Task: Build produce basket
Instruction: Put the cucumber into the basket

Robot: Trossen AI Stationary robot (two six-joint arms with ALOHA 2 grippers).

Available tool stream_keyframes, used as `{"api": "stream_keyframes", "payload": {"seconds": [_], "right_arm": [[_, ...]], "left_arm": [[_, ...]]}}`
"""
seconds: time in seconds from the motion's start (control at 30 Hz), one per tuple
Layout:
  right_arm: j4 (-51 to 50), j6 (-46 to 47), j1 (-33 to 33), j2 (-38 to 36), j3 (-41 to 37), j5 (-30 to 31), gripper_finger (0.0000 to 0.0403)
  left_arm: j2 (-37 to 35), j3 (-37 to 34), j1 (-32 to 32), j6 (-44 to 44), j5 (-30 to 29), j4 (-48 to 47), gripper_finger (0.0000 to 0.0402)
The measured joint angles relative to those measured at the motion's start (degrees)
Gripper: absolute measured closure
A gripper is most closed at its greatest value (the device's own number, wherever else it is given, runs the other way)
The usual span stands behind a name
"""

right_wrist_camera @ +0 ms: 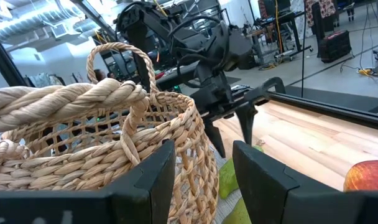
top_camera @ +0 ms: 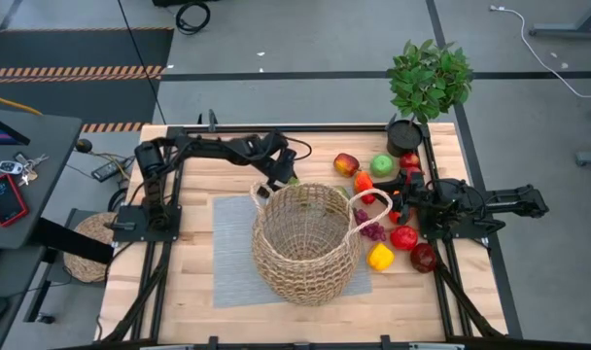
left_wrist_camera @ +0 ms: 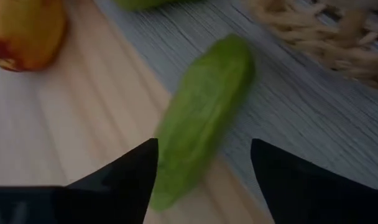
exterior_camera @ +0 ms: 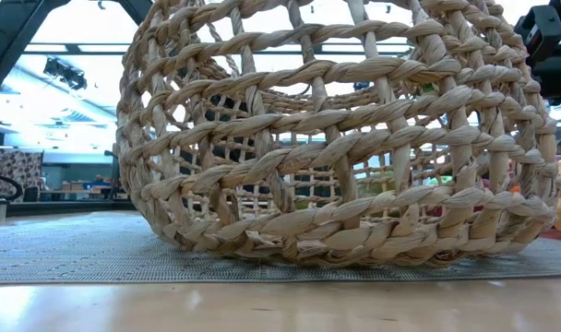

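The tan wicker basket (top_camera: 305,243) stands upright on a grey mat (top_camera: 232,243) at the table's middle. A long green vegetable (left_wrist_camera: 201,118) lies just beyond the basket's far rim, partly on the mat and partly on bare wood. My left gripper (left_wrist_camera: 204,180) hangs open just above it, pointing steeply down, one finger to each side (right_wrist_camera: 234,146). More produce lies right of the basket: a red-yellow apple (top_camera: 346,163), a green apple (top_camera: 382,165), purple grapes (top_camera: 371,228), a yellow pepper (top_camera: 380,257). My right gripper (top_camera: 398,204) waits level among them, open with nothing in it (right_wrist_camera: 204,180).
A leafy plant in a black pot (top_camera: 430,83) stands at the far right corner. A flat woven mat (top_camera: 86,248) lies off the table's left side. A dark frame (top_camera: 441,282) borders the tabletop. Bare wood shows near the front edge (top_camera: 179,311).
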Motion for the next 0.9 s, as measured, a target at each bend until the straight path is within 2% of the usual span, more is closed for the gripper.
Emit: {"api": "stream_keyframes", "payload": {"seconds": [0.27,0.47,0.63,0.9], "right_arm": [[0.0,0.0,0.0,0.0,0.0,0.0,0.0235],[0.0,0.0,0.0,0.0,0.0,0.0,0.0235],[0.0,0.0,0.0,0.0,0.0,0.0,0.0235],[0.0,0.0,0.0,0.0,0.0,0.0,0.0235]], "left_arm": [[-0.2,0.1,-3.7,-1.0,-5.2,-1.5,0.0197],[-0.6,0.1,-4.0,-2.8,-7.1,0.1,0.0215],[-0.7,0.1,-3.9,-4.2,-7.6,2.0,0.019],[0.2,0.0,-3.0,-8.6,-7.3,6.2,0.0107]]}}
